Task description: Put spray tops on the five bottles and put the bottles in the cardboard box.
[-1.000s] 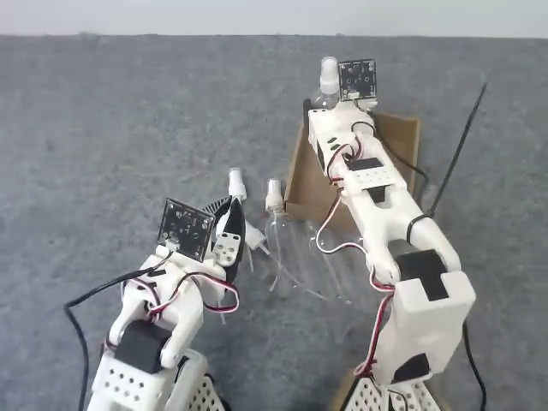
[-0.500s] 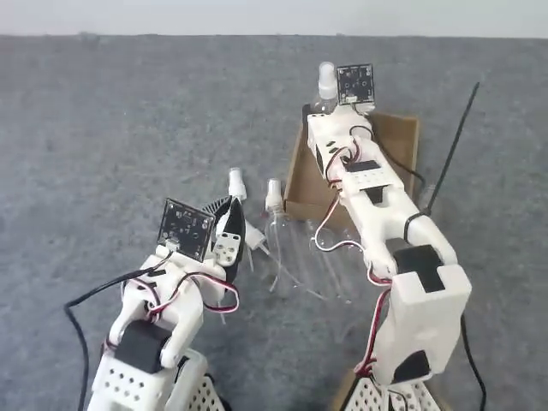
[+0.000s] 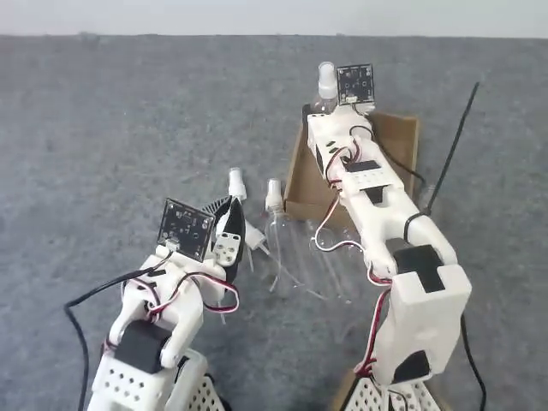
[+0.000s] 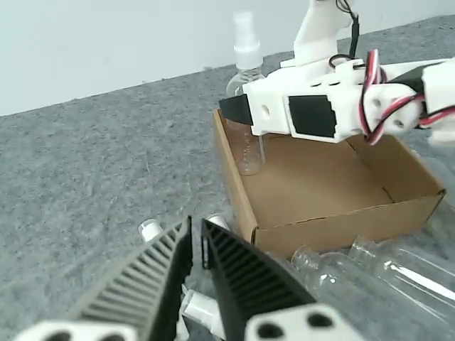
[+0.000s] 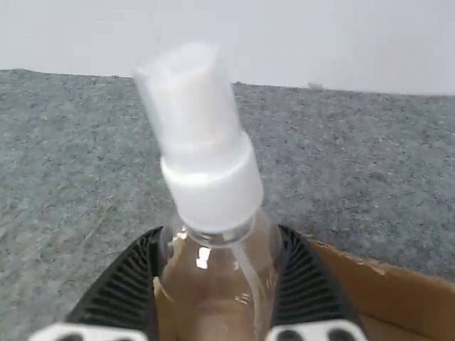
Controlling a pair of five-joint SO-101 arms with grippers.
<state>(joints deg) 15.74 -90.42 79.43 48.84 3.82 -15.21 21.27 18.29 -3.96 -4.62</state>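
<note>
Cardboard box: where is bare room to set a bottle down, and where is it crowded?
The cardboard box floor is bare between its walls; the right claw holds a capped bottle at one corner. Crowded: the carpet outside its near wall, with lying bottles and the left claw.

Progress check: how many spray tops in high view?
4 spray tops: one on the bottle in the right gripper at the cardboard box; one on a bottle beside the box; two beside the left gripper. More may be hidden.
</note>
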